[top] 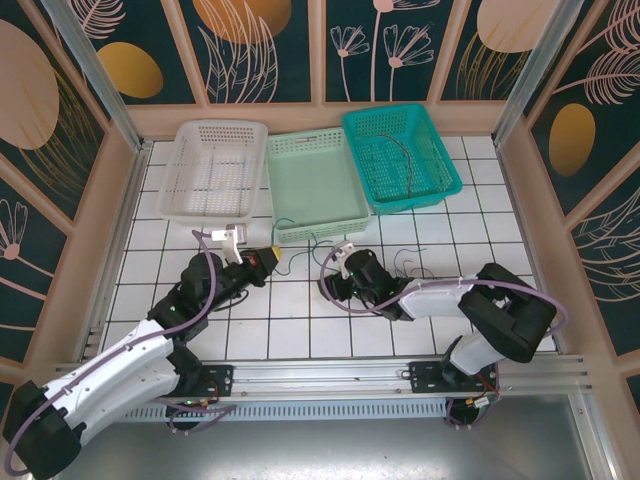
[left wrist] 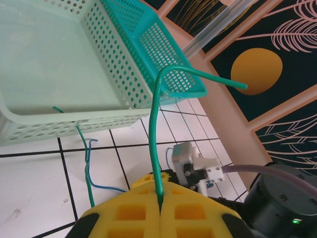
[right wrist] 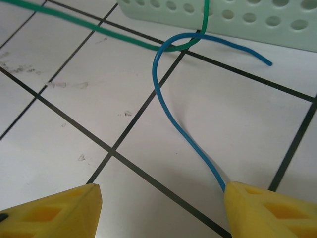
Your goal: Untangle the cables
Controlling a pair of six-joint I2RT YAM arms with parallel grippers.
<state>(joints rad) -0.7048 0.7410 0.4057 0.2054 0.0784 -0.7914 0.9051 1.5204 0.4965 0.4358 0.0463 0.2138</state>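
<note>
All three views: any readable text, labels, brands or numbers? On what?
None readable in any view.
White basket, pale green basket, teal basket, tiled table: no lettering.
Wall panels: plant patterns, no words.

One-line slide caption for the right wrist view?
Right tool open over white tiles; blue cable reaches one finger and crosses a green cable beside the pale green basket.

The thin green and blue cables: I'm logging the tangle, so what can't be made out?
- Left wrist: the thin green cable, lower end hidden inside the shut left gripper.
- Right wrist: the thin blue cable, near end behind the open right gripper's finger; green cable cut off by the top edge.
- Top: their crossing, too small.
</note>
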